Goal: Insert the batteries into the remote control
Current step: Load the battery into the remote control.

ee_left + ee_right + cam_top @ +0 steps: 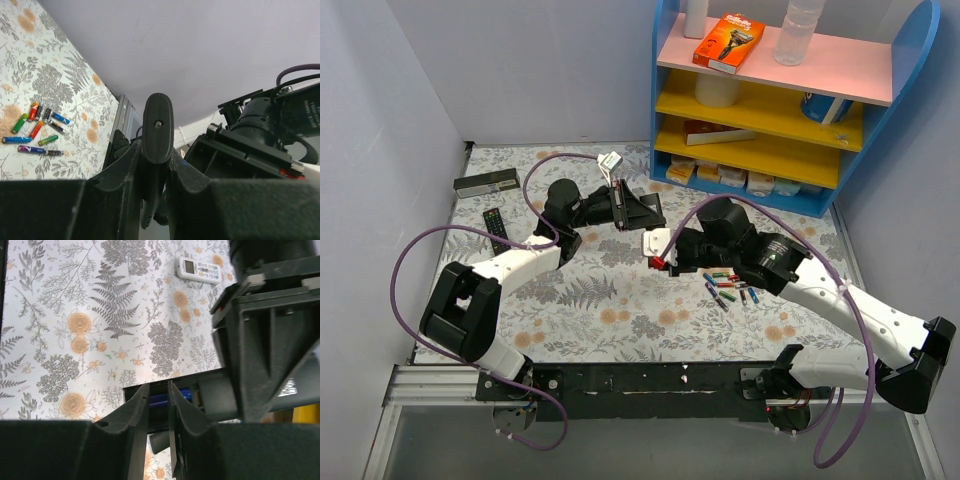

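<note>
From above, the batteries [728, 287] are seen loose on the table [570, 300], near the right gripper [662, 255], which is met by the left gripper [648, 215]. At the left wrist, the remote control [158, 127] is clamped end-on in mid-air; being stiff, light and probably slick, it is best held across its narrow sides. At the right wrist, the jaws are nearly together, and whether a battery is pinched cannot be told.
</note>
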Controlling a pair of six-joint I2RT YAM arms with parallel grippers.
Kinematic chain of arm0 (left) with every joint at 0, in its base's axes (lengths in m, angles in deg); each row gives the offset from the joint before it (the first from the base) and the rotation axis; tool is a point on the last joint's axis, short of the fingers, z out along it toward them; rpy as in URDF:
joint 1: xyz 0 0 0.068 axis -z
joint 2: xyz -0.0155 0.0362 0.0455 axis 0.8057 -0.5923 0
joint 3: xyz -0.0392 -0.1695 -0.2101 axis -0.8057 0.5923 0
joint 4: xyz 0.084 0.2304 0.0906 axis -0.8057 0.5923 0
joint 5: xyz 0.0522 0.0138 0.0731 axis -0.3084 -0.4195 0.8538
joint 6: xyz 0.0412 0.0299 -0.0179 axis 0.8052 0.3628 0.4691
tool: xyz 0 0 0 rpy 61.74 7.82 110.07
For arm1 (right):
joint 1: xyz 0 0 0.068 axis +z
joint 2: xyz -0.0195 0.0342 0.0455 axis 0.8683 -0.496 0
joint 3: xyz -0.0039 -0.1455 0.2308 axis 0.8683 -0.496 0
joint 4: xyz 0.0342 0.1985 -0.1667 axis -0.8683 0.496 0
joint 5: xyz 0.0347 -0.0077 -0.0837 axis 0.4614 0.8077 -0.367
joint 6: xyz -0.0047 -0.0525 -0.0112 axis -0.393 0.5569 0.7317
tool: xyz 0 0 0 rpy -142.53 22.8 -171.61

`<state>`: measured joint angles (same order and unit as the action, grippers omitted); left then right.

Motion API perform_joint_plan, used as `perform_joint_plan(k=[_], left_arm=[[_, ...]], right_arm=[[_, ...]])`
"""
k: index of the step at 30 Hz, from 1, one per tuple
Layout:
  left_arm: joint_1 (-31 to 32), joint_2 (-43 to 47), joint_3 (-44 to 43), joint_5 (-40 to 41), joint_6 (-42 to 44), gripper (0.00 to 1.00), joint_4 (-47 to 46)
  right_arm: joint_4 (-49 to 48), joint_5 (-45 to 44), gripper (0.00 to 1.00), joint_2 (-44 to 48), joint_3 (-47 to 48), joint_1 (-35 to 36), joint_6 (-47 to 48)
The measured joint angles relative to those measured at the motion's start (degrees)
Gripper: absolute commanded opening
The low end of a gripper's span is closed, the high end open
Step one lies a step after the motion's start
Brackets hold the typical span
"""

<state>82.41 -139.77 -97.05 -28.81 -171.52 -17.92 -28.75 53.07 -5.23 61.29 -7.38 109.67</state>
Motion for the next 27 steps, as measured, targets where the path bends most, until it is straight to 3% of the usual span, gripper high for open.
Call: perform_joint_plan(k=[6,12,15,19,22,27], left_arm=[[-0.9,-0.4,0.0,2.1,-1.6,0.0,-3.9],[-1.0,-0.7,0.0,3.0,-1.6,0.0,-5.6],[-1.0,-0.7,0.3,4.0,-0.7,0.0,-4.8],[-0.5,0.6,1.8,7.8,4.0,0.0,1.8],[0.0,2.2,3.3,12.4,9.4,0.0,9.2],[0.4,3.7,7.4,22.1,16.5,0.0,18.9]], right_arm=[[-0.3,0.5,0.28,0.3,-1.8,0.4,0.0],[-0.2,0.7,0.36,0.9,-3.0,0.4,-0.8],[0.1,1.1,0.44,1.1,-2.8,0.4,-2.4],[0.9,0.7,0.74,0.7,-2.7,0.3,-6.3],[1.0,-1.7,0.87,0.4,-2.7,0.1,-10.2],[3.0,-6.3,0.89,-0.7,-1.4,-2.3,-18.5]])
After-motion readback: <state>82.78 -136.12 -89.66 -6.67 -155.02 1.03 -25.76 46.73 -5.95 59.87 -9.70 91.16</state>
